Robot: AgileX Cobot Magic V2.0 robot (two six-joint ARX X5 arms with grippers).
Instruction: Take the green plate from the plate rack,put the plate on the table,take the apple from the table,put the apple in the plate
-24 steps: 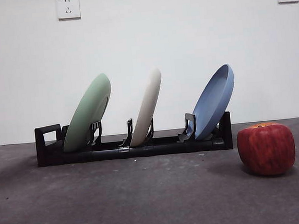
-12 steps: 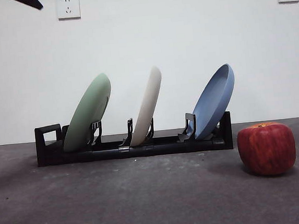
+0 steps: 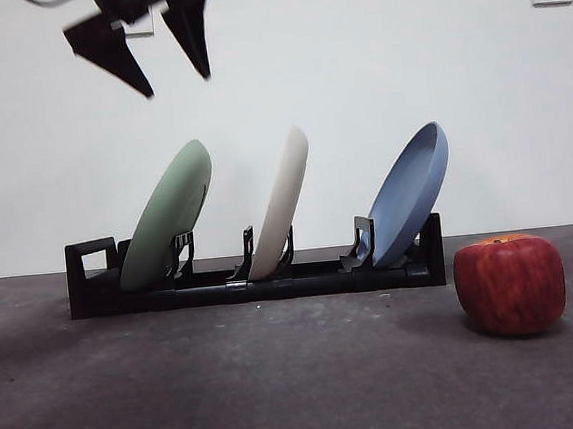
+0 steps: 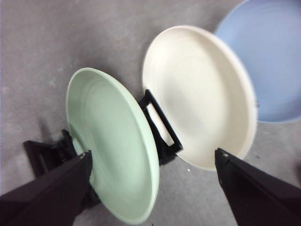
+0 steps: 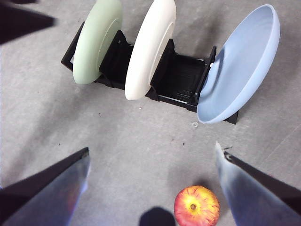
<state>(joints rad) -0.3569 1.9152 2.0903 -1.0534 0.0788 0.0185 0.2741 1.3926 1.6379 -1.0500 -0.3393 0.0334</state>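
Even, bright indoor light, soft shadows.
The left gripper (image 3: 169,79) at the front view's upper left is motion-blurred; the apple (image 3: 510,285) casts a faint shadow leftward; both wrist views' lower-corner jaws are soft.

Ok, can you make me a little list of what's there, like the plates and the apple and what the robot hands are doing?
green plate: leaning in the rack, untouched
rack: black, on the table, also holds a white plate and a blue plate
apple: on the table, beside the rack's blue-plate end
left gripper: open, in the air above the green plate
right gripper: open, high over the table near the apple
done so far: nothing picked up
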